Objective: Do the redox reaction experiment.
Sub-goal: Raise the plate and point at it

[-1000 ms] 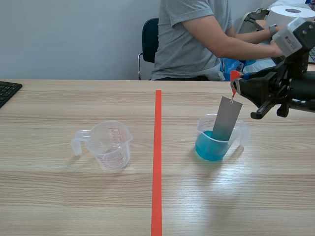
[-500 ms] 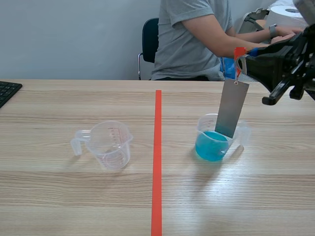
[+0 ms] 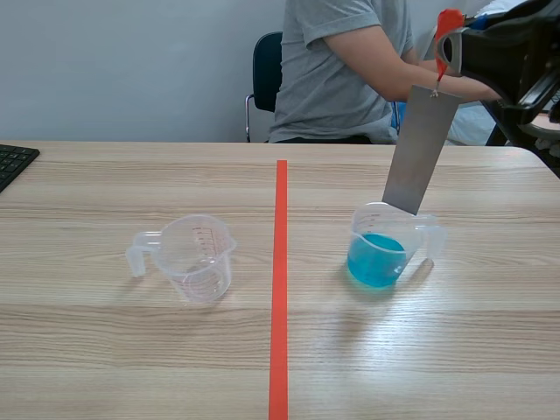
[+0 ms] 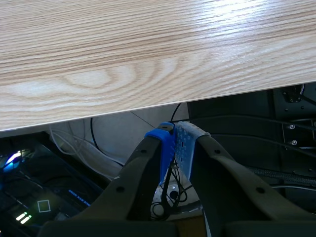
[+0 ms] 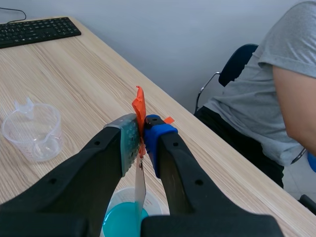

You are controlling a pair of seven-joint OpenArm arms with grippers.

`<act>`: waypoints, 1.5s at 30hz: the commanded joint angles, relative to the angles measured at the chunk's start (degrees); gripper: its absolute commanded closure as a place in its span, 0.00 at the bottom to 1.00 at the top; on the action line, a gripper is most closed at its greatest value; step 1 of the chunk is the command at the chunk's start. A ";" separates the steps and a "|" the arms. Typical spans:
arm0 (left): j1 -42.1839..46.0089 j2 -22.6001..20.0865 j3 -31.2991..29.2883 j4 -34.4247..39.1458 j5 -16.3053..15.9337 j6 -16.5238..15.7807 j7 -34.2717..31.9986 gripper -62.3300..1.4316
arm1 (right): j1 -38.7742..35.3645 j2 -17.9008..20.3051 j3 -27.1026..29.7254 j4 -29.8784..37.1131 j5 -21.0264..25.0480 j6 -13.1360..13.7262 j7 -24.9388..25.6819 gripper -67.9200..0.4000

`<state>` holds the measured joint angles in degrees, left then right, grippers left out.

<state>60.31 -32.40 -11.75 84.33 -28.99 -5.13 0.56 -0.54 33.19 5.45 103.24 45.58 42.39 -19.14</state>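
A grey metal plate (image 3: 422, 149) hangs by a red tag (image 3: 448, 22) from my right gripper (image 3: 455, 48), which is shut on the tag. The plate's lower edge is level with the rim of the clear cup of blue liquid (image 3: 385, 245), clear of the liquid itself. In the right wrist view the tag (image 5: 139, 104) sticks up between the fingers of the right gripper (image 5: 140, 131). The plate (image 5: 139, 190) hangs over the blue cup (image 5: 123, 217). An empty measuring cup (image 3: 197, 256) stands left of the tape line. My left gripper (image 4: 175, 136) is shut on nothing, past the table edge (image 4: 148, 64).
A person (image 3: 350, 61) sits across the table, arms stretched toward the far right behind my right arm. A keyboard (image 3: 13, 162) lies at the far left edge. An orange-red tape line (image 3: 280, 280) runs down the middle. The empty cup (image 5: 34, 131) and the keyboard (image 5: 34, 30) also show in the right wrist view.
My right gripper has risen and drawn the grey plate up out of the blue liquid. The cups have not moved.
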 commanded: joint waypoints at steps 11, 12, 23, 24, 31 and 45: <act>-0.02 0.07 0.09 0.33 -0.37 -0.13 -1.16 0.92 | 1.18 0.92 2.97 5.18 4.20 0.33 -2.25 0.97; -0.02 -0.15 0.09 0.33 -0.37 -0.20 -1.16 0.92 | 1.18 0.92 2.97 5.29 4.20 0.33 -2.25 0.97; -0.04 -8.44 0.09 0.52 -0.44 -5.46 -4.37 0.92 | 1.18 0.92 2.97 5.35 4.20 0.33 -2.23 0.97; -0.04 -9.53 0.09 0.61 -0.44 -6.27 -5.29 0.92 | 1.18 0.92 2.97 5.35 4.20 0.33 -2.23 0.97; -0.66 -18.58 0.11 3.58 -0.44 -11.39 -10.10 0.92 | 1.18 0.92 2.97 5.35 4.20 0.33 -2.23 0.97; -21.59 -32.04 6.69 10.47 -6.01 -21.68 -14.69 0.92 | 1.18 0.92 2.97 5.35 4.20 0.33 -2.23 0.97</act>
<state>39.99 -64.69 -6.22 93.82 -34.83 -26.68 -13.21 -0.54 33.19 7.18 108.01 48.95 42.39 -22.39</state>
